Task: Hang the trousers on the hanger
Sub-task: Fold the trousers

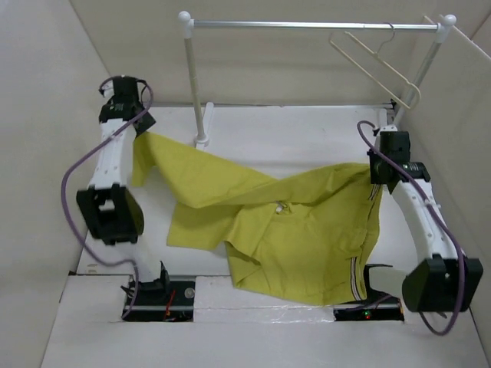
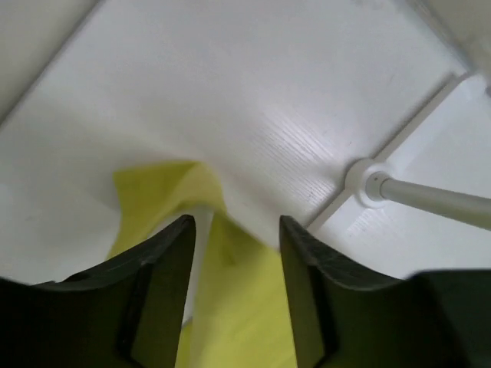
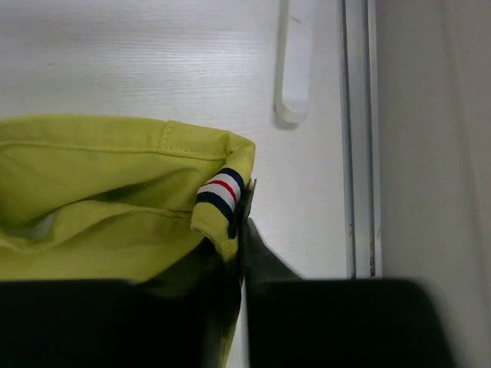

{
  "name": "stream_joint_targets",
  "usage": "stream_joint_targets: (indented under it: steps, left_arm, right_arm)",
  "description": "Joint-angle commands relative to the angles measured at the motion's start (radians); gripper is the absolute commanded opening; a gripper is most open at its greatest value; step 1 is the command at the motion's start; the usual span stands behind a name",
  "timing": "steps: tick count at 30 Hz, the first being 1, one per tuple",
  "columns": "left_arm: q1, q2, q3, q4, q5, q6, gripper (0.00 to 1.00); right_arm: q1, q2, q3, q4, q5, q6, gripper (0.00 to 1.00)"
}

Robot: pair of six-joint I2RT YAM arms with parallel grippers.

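Note:
The mustard-yellow trousers [image 1: 291, 230] are spread across the table between both arms. My left gripper [image 1: 143, 125] is at the far left, at the end of one trouser leg. In the left wrist view its jaws stand apart and yellow cloth [image 2: 238, 299] lies in the gap between the fingers [image 2: 173, 268]. My right gripper [image 1: 377, 175] is slightly open around the waistband corner with its striped tab [image 3: 222, 192], raised at the right. The cream-white hanger [image 1: 376, 61] hangs by its hook from the rail at the back right, apart from both grippers.
The silver rail [image 1: 307, 25] spans the back on two white posts. The left post [image 1: 194, 84] stands on a base [image 2: 367, 182] near my left gripper. Beige walls close in both sides. The right post's foot [image 3: 295, 69] lies ahead of my right gripper.

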Motion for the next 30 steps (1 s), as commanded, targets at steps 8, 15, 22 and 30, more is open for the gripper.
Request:
stream_joint_targets:
  steps: [8,15,22,30]
  left_arm:
    - [0.057,-0.012,-0.174,0.019,0.078,0.011,0.73]
    - [0.141,-0.282,-0.682,0.203,0.162,-0.115,0.05]
    - [0.141,-0.148,-0.741,0.362,0.305,-0.141,0.58]
    - [0.141,-0.16,-0.791,0.516,0.276,-0.208,0.58]
  right_arm:
    - [0.089,0.115,0.068,0.218,-0.149,-0.089,0.76]
    - [0.419,-0.129,-0.147,0.281,-0.088,-0.06,0.0]
    - [0.782,0.181,-0.018,0.453,-0.295,-0.245,0.76]
    - [0.918,0.74,0.501,0.438,-0.389,-0.456,0.86]
